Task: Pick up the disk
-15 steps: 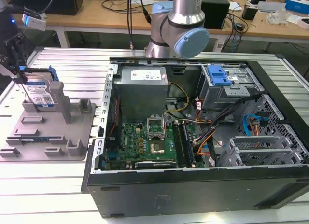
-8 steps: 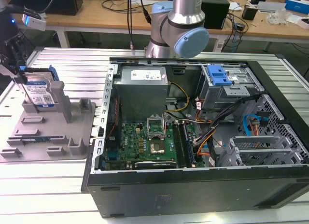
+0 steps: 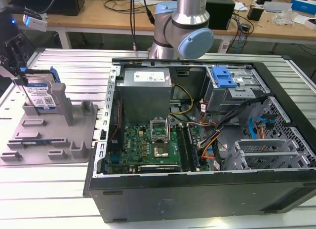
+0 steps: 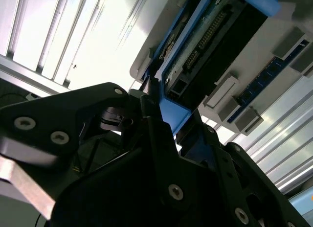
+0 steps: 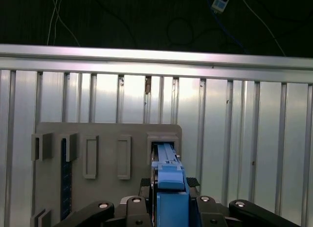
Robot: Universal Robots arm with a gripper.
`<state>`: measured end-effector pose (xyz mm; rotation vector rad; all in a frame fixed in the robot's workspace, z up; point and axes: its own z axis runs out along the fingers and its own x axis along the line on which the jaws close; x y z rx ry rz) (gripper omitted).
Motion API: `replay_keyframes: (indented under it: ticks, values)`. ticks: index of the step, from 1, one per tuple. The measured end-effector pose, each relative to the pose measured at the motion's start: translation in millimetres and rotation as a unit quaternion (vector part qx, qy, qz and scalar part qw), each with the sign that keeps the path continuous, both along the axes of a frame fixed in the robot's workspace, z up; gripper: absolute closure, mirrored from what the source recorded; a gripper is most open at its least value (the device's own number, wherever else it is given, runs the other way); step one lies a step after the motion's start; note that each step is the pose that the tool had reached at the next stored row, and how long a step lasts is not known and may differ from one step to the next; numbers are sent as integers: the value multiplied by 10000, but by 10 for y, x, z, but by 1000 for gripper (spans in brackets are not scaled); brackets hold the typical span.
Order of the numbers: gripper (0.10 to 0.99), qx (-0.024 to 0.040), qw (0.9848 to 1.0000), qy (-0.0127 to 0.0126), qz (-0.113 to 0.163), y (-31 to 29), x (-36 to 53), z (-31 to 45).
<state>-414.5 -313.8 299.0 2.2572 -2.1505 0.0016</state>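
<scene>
Disk (image 3: 41, 95) stands on edge at the far end of the grey holder tray (image 3: 49, 140), at the exterior view's left, on the slatted metal table (image 3: 74, 71). Label side faces the camera there; blue side rails along its edges. Gripper (image 3: 17, 73) reaches down from the exterior view's top left, its dark fingers closed on the disk's upper edge. In the first wrist view the gripper (image 5: 168, 188) has black fingers pressed against both sides of the blue rail of the disk (image 5: 167, 168), which sits upright in a slot of the tray (image 5: 107, 139). In the second wrist view the gripper (image 4: 164, 117) clamps the blue rail end, and the disk's (image 4: 215, 36) connector edge runs away above the tray (image 4: 146, 60). Whether the disk's lower edge touches the tray slot or is just clear of it cannot be told. Open computer case (image 3: 197, 140) lies just right of the tray, motherboard exposed, blue-fronted drive cage (image 3: 224, 81) at its far right. Arm's base joint (image 3: 182, 31) stands beyond the case.
</scene>
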Motion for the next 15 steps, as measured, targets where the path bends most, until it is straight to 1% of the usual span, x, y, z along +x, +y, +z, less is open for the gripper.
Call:
replay_keyframes:
  ticks: [4,9,10,12,15]
  values:
    - [718,1,10000,-2,-20,0,0,7]
    - [718,3,10000,0,-23,0,0,77]
    - [718,3,10000,0,-23,0,0,113]
    - [718,4,10000,0,-23,0,0,227]
    - [718,5,10000,0,-23,0,0,373]
